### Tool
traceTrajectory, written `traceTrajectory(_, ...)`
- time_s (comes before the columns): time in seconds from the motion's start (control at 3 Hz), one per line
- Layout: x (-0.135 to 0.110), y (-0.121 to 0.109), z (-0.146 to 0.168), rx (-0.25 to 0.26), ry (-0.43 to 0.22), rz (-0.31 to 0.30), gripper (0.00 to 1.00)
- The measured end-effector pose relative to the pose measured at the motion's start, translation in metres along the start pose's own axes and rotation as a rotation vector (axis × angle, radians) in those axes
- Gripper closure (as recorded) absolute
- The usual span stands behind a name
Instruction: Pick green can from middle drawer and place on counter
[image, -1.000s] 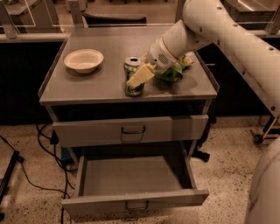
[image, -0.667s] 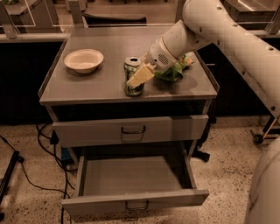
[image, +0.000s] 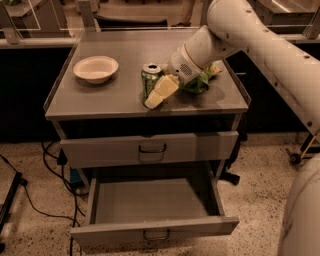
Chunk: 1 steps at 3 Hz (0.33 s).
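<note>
The green can (image: 149, 79) stands upright on the counter (image: 100, 97), near its front middle, silver top up. My gripper (image: 156, 97) is down at the can's front right side, touching or nearly touching it, with the pale arm reaching in from the upper right. The middle drawer (image: 155, 231) is pulled open low down, and its grey inside shows nothing in it.
A pale bowl (image: 96, 68) sits on the counter's left part. A green-and-yellow snack bag (image: 204, 79) lies behind my wrist on the right. A taller closed drawer front (image: 150, 148) is under the counter. Black cables (image: 30, 195) run over the speckled floor at left.
</note>
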<state>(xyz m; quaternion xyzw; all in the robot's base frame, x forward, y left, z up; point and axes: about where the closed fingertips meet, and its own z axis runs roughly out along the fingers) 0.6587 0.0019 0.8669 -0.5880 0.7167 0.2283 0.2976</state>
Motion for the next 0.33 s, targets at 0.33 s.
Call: traceTrajectory(0.33, 0.0, 0.0, 0.0, 0.0, 0.0, 0.0, 0.0)
